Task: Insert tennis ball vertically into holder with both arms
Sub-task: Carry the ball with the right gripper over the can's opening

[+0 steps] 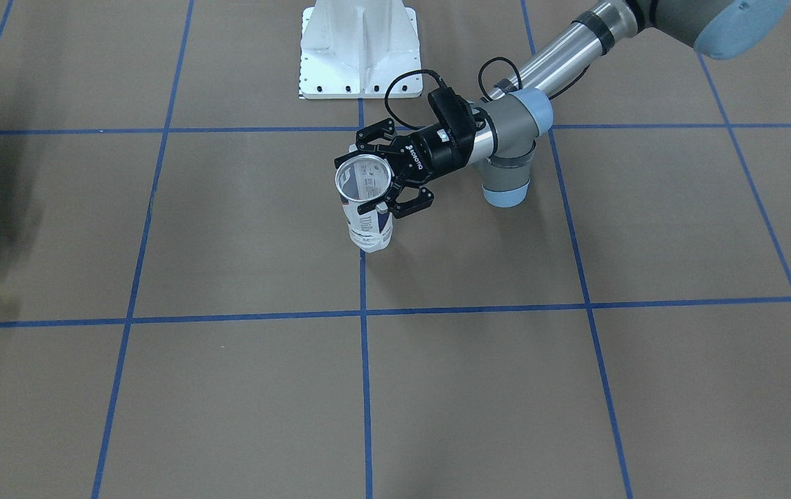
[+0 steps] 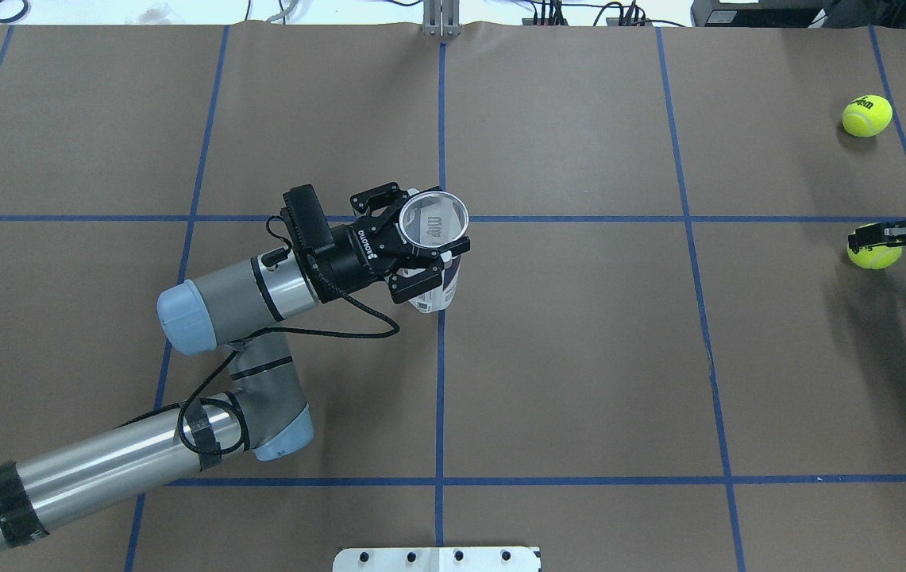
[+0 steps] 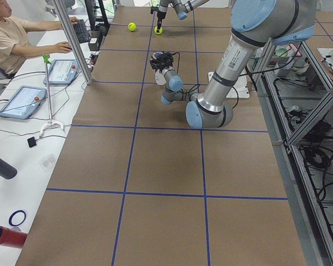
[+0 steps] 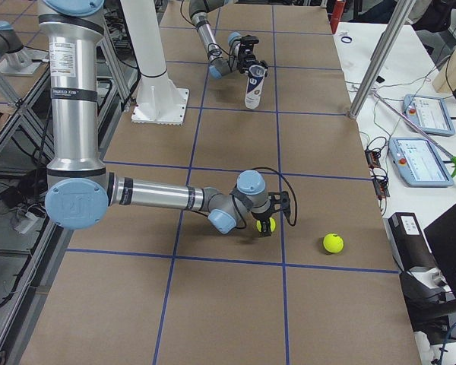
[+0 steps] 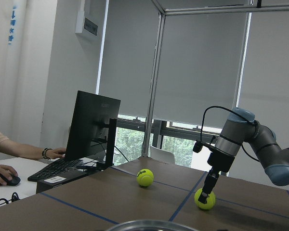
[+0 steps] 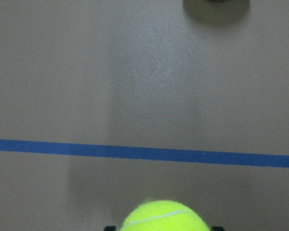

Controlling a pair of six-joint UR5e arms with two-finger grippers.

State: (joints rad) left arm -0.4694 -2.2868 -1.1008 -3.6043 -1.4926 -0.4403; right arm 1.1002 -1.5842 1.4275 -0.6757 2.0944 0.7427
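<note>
Nearest the white pedestal base (image 1: 360, 48), straight out in front of it, the holder (image 1: 369, 222) is standing upright on the brown desk (image 1: 229, 402). Its metal-rimmed mouth is facing up and nothing is showing inside. The left end effector (image 1: 376, 174) is reaching in from the side and clamping its black fingers around the holder just under the rim, bracing it.

Well apart from the pedestal, out toward the robot's right, the right end effector (image 2: 878, 238) is pointing down. Its fingers are closing narrowly on a tennis ball (image 2: 875, 256), which seems to be resting on the desk or barely off it (the right wrist view is showing only the ball's top between two dark finger pads). Farther still from the pedestal, beyond the gripped ball, a second tennis ball (image 2: 867, 116) is lying loose, touching nothing.

The step in hand is probably the pick-up of the ball while the other arm is steadying the can. The next move is calling for a lift, a carry back across the desk toward the pedestal until the ball is hanging squarely over the holder's mouth, then a straight lowering. The mouth is looking only a little wider than the ball, so centring is mattering most.

Counting: one holder, two tennis balls, one pedestal, two end effectors, and two arms, the left arm (image 2: 246, 294) and the right arm (image 4: 152, 198).
</note>
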